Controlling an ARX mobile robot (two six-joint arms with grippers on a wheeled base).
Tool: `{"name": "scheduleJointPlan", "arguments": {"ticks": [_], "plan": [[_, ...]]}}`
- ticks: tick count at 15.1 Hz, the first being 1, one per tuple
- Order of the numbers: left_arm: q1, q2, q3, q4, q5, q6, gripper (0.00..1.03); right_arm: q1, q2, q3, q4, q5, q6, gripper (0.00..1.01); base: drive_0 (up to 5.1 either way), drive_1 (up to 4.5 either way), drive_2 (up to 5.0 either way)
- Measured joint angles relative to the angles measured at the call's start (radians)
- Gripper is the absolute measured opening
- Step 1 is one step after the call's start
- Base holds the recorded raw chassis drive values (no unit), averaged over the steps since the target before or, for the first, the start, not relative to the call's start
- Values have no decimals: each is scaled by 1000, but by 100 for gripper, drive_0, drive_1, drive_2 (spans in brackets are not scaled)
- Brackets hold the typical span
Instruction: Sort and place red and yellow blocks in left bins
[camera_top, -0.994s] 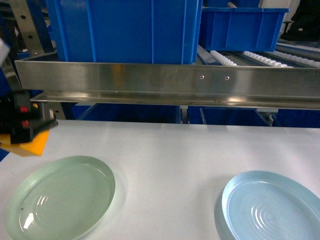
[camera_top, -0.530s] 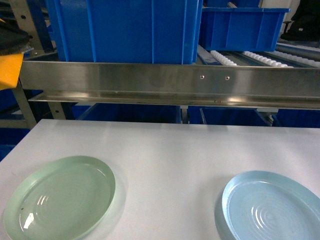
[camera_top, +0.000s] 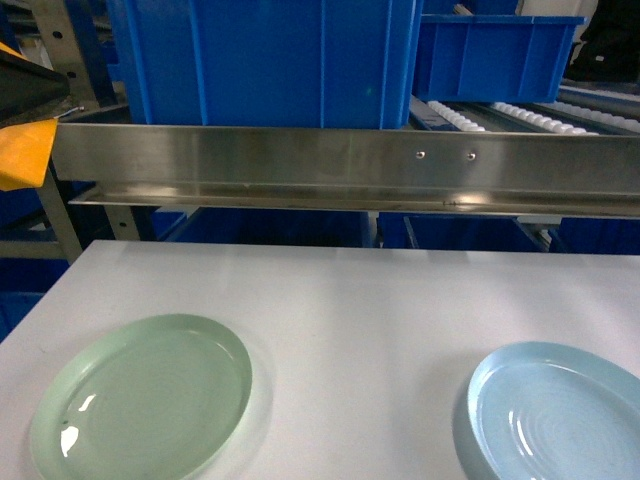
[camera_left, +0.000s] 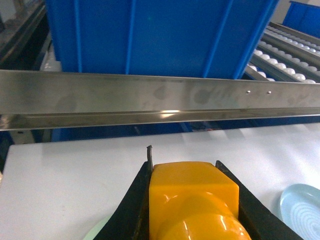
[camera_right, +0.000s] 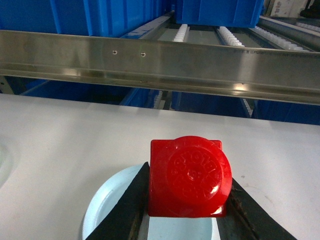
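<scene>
My left gripper (camera_left: 184, 167) is shut on the orange-yellow block (camera_left: 195, 200), which fills the gap between its black fingers. In the head view that block (camera_top: 25, 150) hangs at the far left edge, level with the steel rail, under the black gripper (camera_top: 30, 85). The large blue crate (camera_top: 270, 60) stands behind the rail, and in the left wrist view the crate (camera_left: 160, 35) is straight ahead and higher. My right gripper (camera_right: 189, 174) is shut on the red block (camera_right: 189, 177), stud facing the camera, above the pale blue plate (camera_right: 107, 205). The right gripper is out of the head view.
A steel rail (camera_top: 350, 165) runs across between the white table (camera_top: 350, 300) and the shelf. A smaller blue bin (camera_top: 495, 55) sits on rollers at the back right. A green plate (camera_top: 145, 400) and a pale blue plate (camera_top: 555, 410) lie on the table.
My left gripper has lifted the yellow block higher, up to rail height at the far left. The head view has shifted a little, so everything sits slightly further right.
</scene>
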Motion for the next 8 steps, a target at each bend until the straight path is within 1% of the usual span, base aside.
{"name": "scheduleJointPlan", "arguments": {"ticks": [2,8], "plan": [[5,0,0,3,-4,6,26,0,0,0,-2,1,0,29,-472,274,274],[5,0,0,1,-4,7,26,0,0,0,2,0,0,29,-502,244,244]]}}
